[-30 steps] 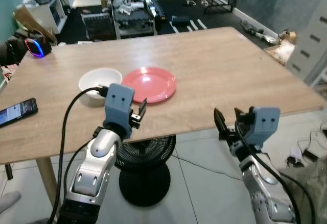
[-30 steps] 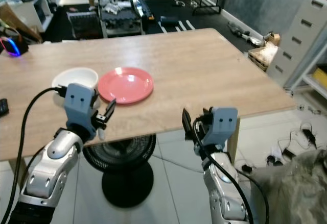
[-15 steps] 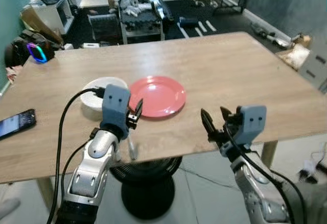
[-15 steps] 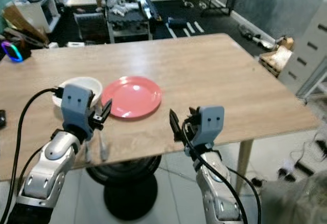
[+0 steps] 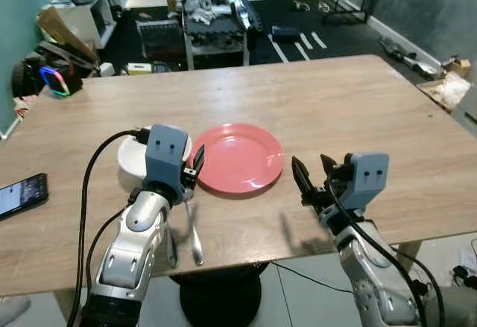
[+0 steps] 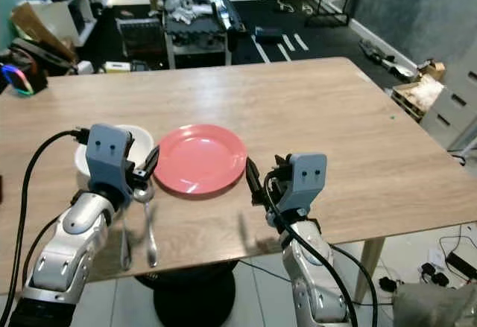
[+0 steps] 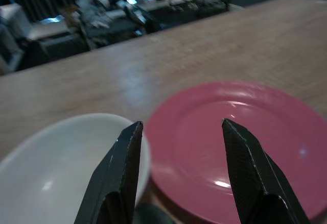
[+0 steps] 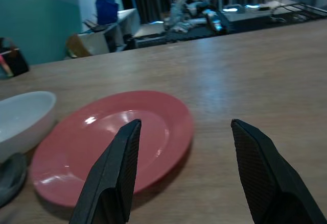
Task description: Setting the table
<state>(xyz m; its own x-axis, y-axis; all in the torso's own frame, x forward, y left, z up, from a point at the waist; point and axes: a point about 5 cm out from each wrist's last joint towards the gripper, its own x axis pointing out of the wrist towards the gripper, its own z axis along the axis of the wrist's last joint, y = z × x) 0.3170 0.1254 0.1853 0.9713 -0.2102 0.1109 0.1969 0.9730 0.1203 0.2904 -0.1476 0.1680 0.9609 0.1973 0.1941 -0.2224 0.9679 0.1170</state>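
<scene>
- The left gripper (image 5: 195,177) is raised over the near part of a wooden table (image 5: 350,103), its silver forearm rising from the lower left at about 7 o'clock. Its two black fingers (image 7: 118,175) are spread apart and hold nothing.
- In the left wrist view those fingers point toward the spot where the bowl and the plate sit side by side.
- The right gripper (image 5: 314,182) is held up at about 4 o'clock from the plate, over the near edge of the table, on a bent silver arm. Its fingers (image 8: 111,178) are also spread apart and empty, aimed toward the plate.
- One pink plate (image 5: 241,158) lies flat near the middle of the table.
- One white bowl (image 5: 136,157) stands just beside the plate, at its 9 o'clock, partly behind the left gripper.
- Two pieces of silver cutlery lie near the front edge, at about 7 o'clock from the plate: a spoon (image 6: 147,226) and, just beside it, a second piece (image 6: 124,243) whose kind I cannot tell.
- One dark phone (image 5: 21,194) lies at the table's far left edge.
- One black cable (image 5: 88,185) loops from the left gripper's housing down along the arm.
</scene>
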